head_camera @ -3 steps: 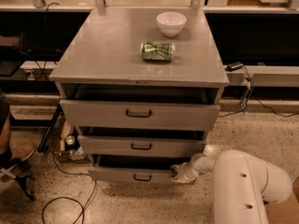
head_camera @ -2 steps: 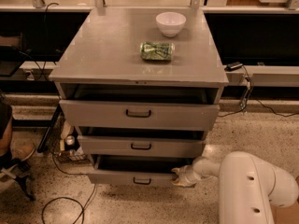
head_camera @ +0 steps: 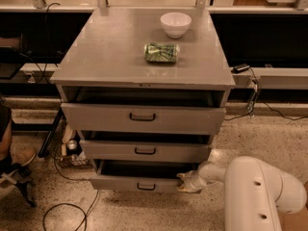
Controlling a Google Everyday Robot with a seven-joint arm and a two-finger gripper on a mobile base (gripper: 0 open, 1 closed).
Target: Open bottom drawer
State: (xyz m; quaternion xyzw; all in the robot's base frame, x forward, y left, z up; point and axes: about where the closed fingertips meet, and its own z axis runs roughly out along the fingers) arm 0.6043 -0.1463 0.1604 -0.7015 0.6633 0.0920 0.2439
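Note:
The grey metal cabinet (head_camera: 139, 57) has three drawers, all pulled out a little. The bottom drawer (head_camera: 125, 183) is the lowermost, with a shallow flat front and a small dark pull handle (head_camera: 146, 186); a dark gap shows above its front. My gripper (head_camera: 185, 182) is at the drawer's right end, touching its front corner, at the end of my white arm (head_camera: 255, 191) that comes in from the lower right.
A white bowl (head_camera: 175, 24) and a crushed green can (head_camera: 161, 52) lie on the cabinet top. The middle drawer (head_camera: 144, 150) and top drawer (head_camera: 142, 117) overhang above. Cables (head_camera: 62, 211) and a person's shoe (head_camera: 19, 157) are on the floor at left.
The bottom drawer front has come slightly further out and the gripper at its right end has shifted with it. My arm has moved a little.

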